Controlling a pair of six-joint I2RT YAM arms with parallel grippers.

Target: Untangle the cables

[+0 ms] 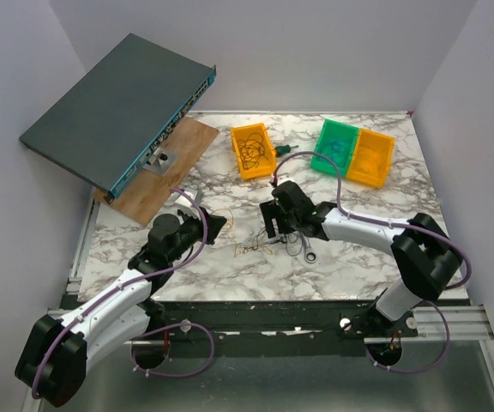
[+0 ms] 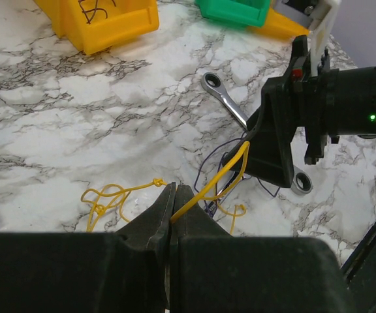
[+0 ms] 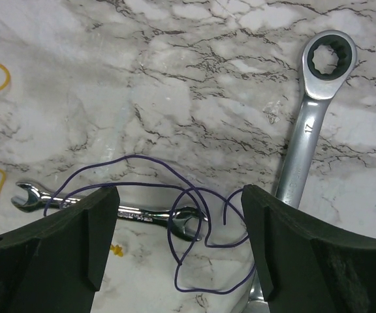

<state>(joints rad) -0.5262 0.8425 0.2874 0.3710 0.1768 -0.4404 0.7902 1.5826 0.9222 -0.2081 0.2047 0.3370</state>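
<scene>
L gripper (image 2: 172,190) is clamping fully shut, jaws meeting w/ no gap, and is pinching the yellow wire (image 2: 220,179) right at the tips. The wire is rising from there to the near finger of the R gripper (image 2: 273,147); touching it or passing behind, can't tell. R gripper is standing wide open in its own wrist cam, gripping nothing. The purple wire (image 3: 142,158) is looping across the gap btwn its fingers (image 3: 77,241), lying on the marble table (image 3: 194,78).

The cables (image 1: 260,245) are sitting mid-table btwn the two grippers, just beside the wrenches (image 1: 305,249). Top cam is showing them only as a thin, faint tangle, colours hard to split. L wrist cam is showing more: a knotted yellow bunch lying left of the tips and a dark loop under the R gripper. R wrist cam is showing the purple loops crossing the small wrench (image 3: 136,213), plus "17" on the ratchet wrench (image 3: 309,117).

Count: 2 wrenches; 3 bins at the far side: yellow bin (image 1: 253,152) w/ a dark tangle inside, green bin (image 1: 335,146), and orange bin (image 1: 371,157) touching the green one. 1 grey switch box (image 1: 118,112) is resting partly on a wooden board (image 1: 165,167), far left.
</scene>
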